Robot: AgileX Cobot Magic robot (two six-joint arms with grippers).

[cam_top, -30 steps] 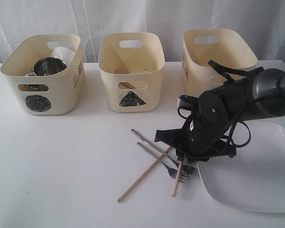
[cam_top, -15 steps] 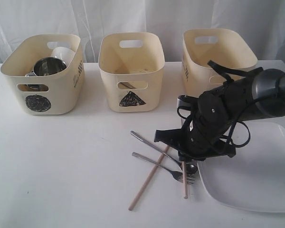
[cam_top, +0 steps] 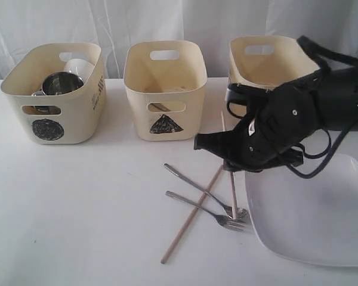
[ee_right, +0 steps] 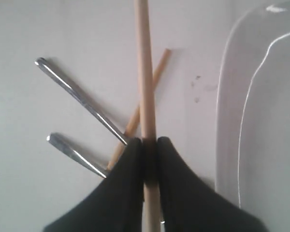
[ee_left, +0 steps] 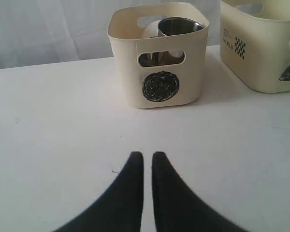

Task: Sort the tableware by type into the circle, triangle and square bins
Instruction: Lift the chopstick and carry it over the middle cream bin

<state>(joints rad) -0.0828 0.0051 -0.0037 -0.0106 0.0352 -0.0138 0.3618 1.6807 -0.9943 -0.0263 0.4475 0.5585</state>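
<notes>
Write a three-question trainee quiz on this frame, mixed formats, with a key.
1. True or false: the right claw is shut on a chopstick.
2. Which bin holds the steel mug? A) circle bin B) triangle bin C) square bin
3. How many steel utensils lie on the table?

Key: 1 true; 2 A; 3 two, a fork and a spoon.

held chopstick (cam_top: 232, 193) steep | loose chopstick (cam_top: 188, 223), fork (cam_top: 197, 205), likely spoon (cam_top: 191, 182) crossed beside plate (cam_top: 310, 220) | mug (cam_top: 61, 83): circle bin (cam_top: 77, 122)
</notes>
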